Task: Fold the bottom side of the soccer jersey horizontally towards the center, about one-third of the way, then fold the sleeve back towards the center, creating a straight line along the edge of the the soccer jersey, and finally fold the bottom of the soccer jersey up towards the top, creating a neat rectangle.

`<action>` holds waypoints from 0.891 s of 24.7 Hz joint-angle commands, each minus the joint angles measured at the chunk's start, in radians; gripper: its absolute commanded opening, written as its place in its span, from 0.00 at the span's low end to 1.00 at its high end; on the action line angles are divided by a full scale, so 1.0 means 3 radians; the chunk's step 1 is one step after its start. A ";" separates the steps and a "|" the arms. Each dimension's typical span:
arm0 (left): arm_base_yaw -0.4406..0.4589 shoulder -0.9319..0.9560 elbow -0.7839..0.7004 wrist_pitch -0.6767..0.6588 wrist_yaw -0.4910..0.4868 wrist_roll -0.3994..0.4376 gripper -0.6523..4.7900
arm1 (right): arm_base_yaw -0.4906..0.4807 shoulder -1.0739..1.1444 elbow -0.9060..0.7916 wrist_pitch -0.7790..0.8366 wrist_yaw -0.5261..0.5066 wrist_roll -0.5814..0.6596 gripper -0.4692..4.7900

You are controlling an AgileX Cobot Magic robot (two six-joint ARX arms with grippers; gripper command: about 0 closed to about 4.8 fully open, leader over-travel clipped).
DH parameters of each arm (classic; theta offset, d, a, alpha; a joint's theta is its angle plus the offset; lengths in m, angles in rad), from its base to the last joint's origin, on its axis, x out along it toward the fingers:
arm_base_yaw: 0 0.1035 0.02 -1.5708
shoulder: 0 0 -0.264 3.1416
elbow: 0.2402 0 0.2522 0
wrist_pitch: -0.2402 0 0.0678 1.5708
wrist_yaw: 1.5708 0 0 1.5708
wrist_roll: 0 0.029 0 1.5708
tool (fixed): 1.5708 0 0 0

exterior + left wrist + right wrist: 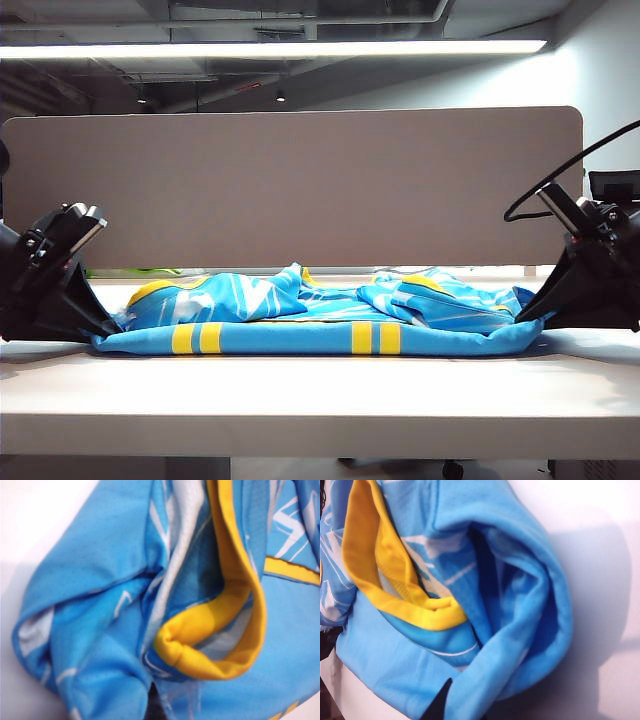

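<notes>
Soccer jersey [320, 325] is found lying on the counter [320, 400], stretched between the two arms, with its long axis running side to side across the exterior view. A flat blue band with two pairs of yellow stripes is presented along the near edge; behind it the fabric is heaped in loose ridges showing white streaks and yellow trim.

At the left end, the left gripper [100, 325] is set down on the counter against the corner of the garment. In the left wrist view, bunched blue cloth and a rolled yellow cuff [200, 645] fill the picture and the jaws themselves are hidden; they are judged to be pressed together on the fabric.

At the right end, the right gripper [535, 312] is placed likewise at the opposite corner. In the right wrist view a thick roll of blue cloth with a yellow edge [395, 590] is seen, with only a dark tip low in the picture. Whether these jaws are pinching cannot be told from the pictures, though the cloth is gathered tight about them.

Progress is judged early: no flat, finished fold is evident, and the sleeve fold and the final bottom-to-top fold are outstanding.
</notes>
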State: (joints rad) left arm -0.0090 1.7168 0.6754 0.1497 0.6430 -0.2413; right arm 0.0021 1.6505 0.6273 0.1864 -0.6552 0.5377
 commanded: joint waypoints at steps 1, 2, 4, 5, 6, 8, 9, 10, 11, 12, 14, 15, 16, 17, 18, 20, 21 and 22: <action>0.0015 -0.0005 -0.0086 -0.0546 -0.0092 -0.0103 0.11 | 0.0009 0.0022 -0.0070 -0.0336 -0.0028 0.0006 0.08; 0.0015 -0.0069 -0.0103 -0.0618 -0.0125 -0.0089 0.11 | 0.0009 -0.0027 -0.0071 -0.0403 -0.0047 -0.0047 0.08; 0.0017 -0.0412 -0.0254 -0.0772 -0.0150 -0.0081 0.11 | 0.0028 -0.0295 -0.0092 -0.0684 -0.0067 -0.0223 0.08; 0.0017 -0.0551 -0.0313 -0.0811 -0.0150 -0.0100 0.11 | 0.0028 -0.0402 -0.0104 -0.0776 -0.0066 -0.0256 0.08; 0.0019 -0.0732 -0.0380 -0.0875 -0.0149 -0.0127 0.11 | 0.0028 -0.0556 -0.0122 -0.0884 -0.0056 -0.0306 0.08; 0.0018 -0.1090 -0.0486 -0.1035 -0.0148 -0.0159 0.11 | 0.0027 -0.0848 -0.0156 -0.1069 -0.0058 -0.0334 0.08; 0.0018 -0.1250 -0.0515 -0.1137 -0.0149 -0.0159 0.11 | 0.0027 -0.0987 -0.0168 -0.1165 -0.0065 -0.0355 0.08; 0.0018 -0.1419 -0.0534 -0.1277 -0.0149 -0.0161 0.11 | 0.0027 -0.1136 -0.0178 -0.1282 -0.0081 -0.0392 0.08; 0.0017 -0.1630 -0.0540 -0.1479 -0.0150 -0.0155 0.11 | 0.0027 -0.1326 -0.0186 -0.1447 -0.0093 -0.0436 0.08; 0.0017 -0.1815 -0.0540 -0.1651 -0.0158 -0.0134 0.11 | 0.0027 -0.1492 -0.0189 -0.1606 -0.0093 -0.0497 0.08; 0.0015 -0.2249 -0.0540 -0.1989 -0.0168 -0.0069 0.11 | 0.0028 -0.1876 -0.0189 -0.1961 -0.0081 -0.0628 0.08; 0.0015 -0.2450 -0.0540 -0.2120 -0.0193 -0.0074 0.11 | 0.0028 -0.2042 -0.0189 -0.2093 -0.0078 -0.0652 0.08; 0.0017 -0.2653 -0.0540 -0.2247 -0.0216 -0.0089 0.11 | 0.0027 -0.2202 -0.0189 -0.2214 -0.0053 -0.0662 0.08; 0.0015 -0.2904 -0.0540 -0.2398 -0.0253 -0.0127 0.11 | 0.0025 -0.2392 -0.0189 -0.2345 -0.0018 -0.0664 0.08; 0.0015 -0.3115 -0.0539 -0.2528 -0.0289 -0.0170 0.11 | 0.0024 -0.2556 -0.0191 -0.2463 0.0027 -0.0664 0.08; 0.0018 -0.3750 -0.0539 -0.2876 -0.0312 -0.0304 0.11 | 0.0025 -0.3040 -0.0191 -0.2780 0.0095 -0.0662 0.08; 0.0018 -0.3924 -0.0539 -0.2970 -0.0367 -0.0337 0.11 | 0.0025 -0.3179 -0.0191 -0.2867 0.0109 -0.0661 0.08; 0.0017 -0.4279 -0.0539 -0.3119 -0.0542 -0.0416 0.11 | 0.0025 -0.3463 -0.0189 -0.3009 0.0226 -0.0656 0.08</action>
State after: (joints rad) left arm -0.0040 0.4881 0.5125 -0.7410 0.5388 -0.3370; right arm 0.0097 0.6449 0.5671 -0.6819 -0.6258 0.3458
